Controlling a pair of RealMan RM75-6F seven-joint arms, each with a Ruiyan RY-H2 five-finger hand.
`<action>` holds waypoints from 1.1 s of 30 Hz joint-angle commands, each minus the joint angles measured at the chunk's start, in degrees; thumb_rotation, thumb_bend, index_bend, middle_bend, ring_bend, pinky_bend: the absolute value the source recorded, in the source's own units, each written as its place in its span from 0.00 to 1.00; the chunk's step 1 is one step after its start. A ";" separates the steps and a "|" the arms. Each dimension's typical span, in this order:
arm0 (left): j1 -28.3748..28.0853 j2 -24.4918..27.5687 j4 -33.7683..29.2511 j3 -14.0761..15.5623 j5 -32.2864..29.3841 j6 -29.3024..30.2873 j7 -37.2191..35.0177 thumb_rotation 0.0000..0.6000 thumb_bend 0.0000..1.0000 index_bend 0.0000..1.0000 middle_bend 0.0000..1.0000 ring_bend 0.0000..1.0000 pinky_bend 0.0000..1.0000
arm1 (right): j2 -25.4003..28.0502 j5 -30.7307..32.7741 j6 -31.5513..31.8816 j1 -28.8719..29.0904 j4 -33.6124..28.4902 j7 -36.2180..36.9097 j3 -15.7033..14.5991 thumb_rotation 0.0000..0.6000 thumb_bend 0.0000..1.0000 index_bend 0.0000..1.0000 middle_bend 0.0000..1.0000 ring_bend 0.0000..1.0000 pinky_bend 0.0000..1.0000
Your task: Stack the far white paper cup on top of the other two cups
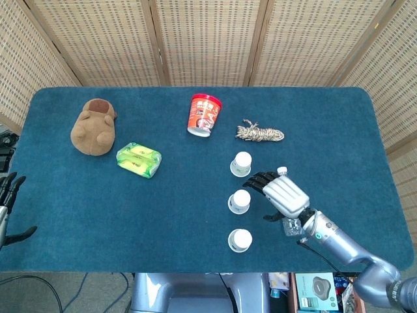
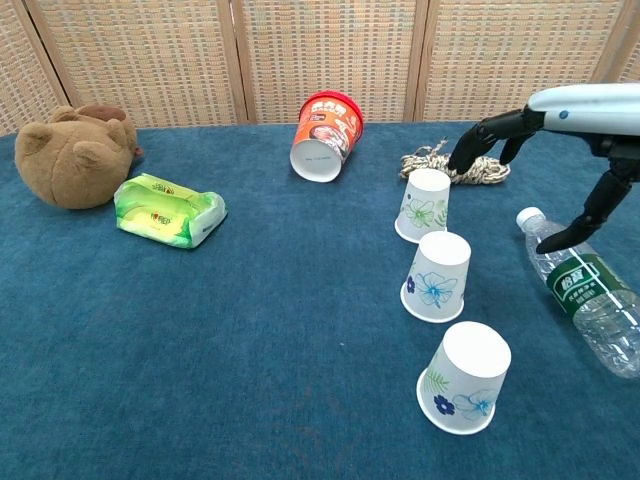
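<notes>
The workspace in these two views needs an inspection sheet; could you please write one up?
Surface: blue cloth covering the table.
Job's things: far cup, middle cup and near cup stand upside down in a row, apart, unstacked.
Clutter: plush toy, green packet, red noodle tub on its side, rope bundle, water bottle lying down.
Robot hands: right robot hand open, hovering beside the cups; left robot hand at the table edge, holding nothing.
Cables: some below the near edge.
Surroundings: wicker screen behind.
</notes>
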 commanded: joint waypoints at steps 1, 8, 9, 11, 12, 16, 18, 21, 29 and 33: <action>-0.30 -0.24 0.02 -0.09 -0.49 -0.55 0.56 1.00 0.06 0.00 0.00 0.00 0.00 | -3.27 0.69 -1.76 1.92 3.43 -3.37 -0.40 1.00 0.17 0.26 0.33 0.21 0.29; -0.78 -0.64 0.05 -0.23 -1.58 -1.47 1.52 1.00 0.06 0.00 0.00 0.00 0.00 | -9.17 2.26 -2.82 4.28 8.63 -6.70 -1.06 1.00 0.19 0.26 0.35 0.23 0.31; -0.84 -0.69 0.04 -0.25 -1.70 -1.57 1.67 1.00 0.06 0.00 0.00 0.00 0.00 | -9.81 2.47 -2.91 4.57 9.16 -7.05 -1.10 1.00 0.20 0.26 0.35 0.23 0.31; -0.96 -0.76 -0.01 -0.27 -1.93 -1.78 1.85 1.00 0.06 0.00 0.00 0.00 0.00 | -10.96 2.94 -3.18 5.08 10.06 -7.50 -1.27 1.00 0.20 0.26 0.35 0.23 0.32; -1.01 -0.75 -0.08 -0.30 -2.05 -1.87 1.85 1.00 0.06 0.00 0.00 0.00 0.00 | -11.66 3.25 -3.52 5.46 10.62 -7.68 -1.43 1.00 0.21 0.26 0.35 0.24 0.33; -0.98 -0.69 -0.04 -0.57 -2.67 -1.72 1.48 1.00 0.06 0.00 0.00 0.00 0.00 | -13.76 4.35 -4.02 6.45 12.74 -8.30 -1.61 1.00 0.23 0.28 0.37 0.28 0.35; -1.13 -0.68 0.14 -0.72 -3.17 -2.07 1.22 1.00 0.06 0.00 0.00 0.00 0.00 | -15.15 4.79 -4.11 7.07 14.01 -7.99 -1.46 1.00 0.25 0.29 0.39 0.31 0.36; -1.29 -0.70 0.20 -0.71 -3.25 -2.32 1.18 1.00 0.06 0.00 0.00 0.00 0.00 | -16.09 4.93 -3.92 7.58 15.17 -8.23 -1.67 1.00 0.28 0.31 0.41 0.33 0.39; -1.52 -0.79 0.26 -0.79 -3.77 -2.64 1.28 1.00 0.06 0.00 0.00 0.00 0.00 | -17.34 4.79 -2.66 8.24 16.28 -7.25 -2.61 1.00 0.41 0.44 0.51 0.41 0.49; -1.69 -0.87 0.24 -0.71 -3.85 -2.91 1.56 1.00 0.06 0.00 0.00 0.00 0.00 | -16.36 3.61 -1.70 8.35 15.14 -6.53 -3.53 1.00 0.42 0.45 0.52 0.42 0.51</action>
